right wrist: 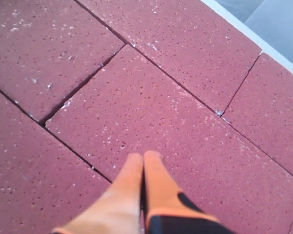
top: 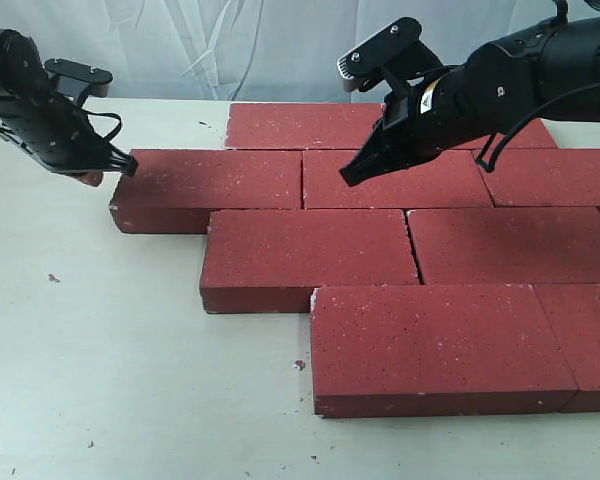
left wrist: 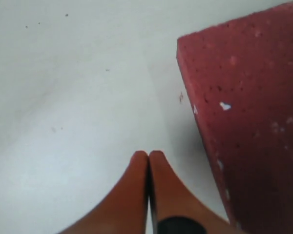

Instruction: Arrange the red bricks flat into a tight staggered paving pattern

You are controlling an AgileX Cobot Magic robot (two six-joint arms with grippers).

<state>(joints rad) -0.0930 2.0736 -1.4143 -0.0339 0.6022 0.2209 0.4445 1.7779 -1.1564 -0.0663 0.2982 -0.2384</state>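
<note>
Currently, your red bricks lie flat on a pale table, packed into four staggered rows with the joints offset from one row to the next. Thin dark seams show between neighbours. The front row sits furthest right and runs off the right edge of the exterior view.

Your left gripper hangs just beside the left end of the second row from the back, at the outer corner of its leftmost brick. In the left wrist view its orange fingers are pressed together with nothing between them, over bare table, with the brick's corner close alongside.

Your right gripper reaches in over the middle brick of that same row. The right wrist view shows its fingertips also closed together and empty, pointing at the brick's speckled top; they do not touch it.

A few small red crumbs dot the table near the front row.
</note>
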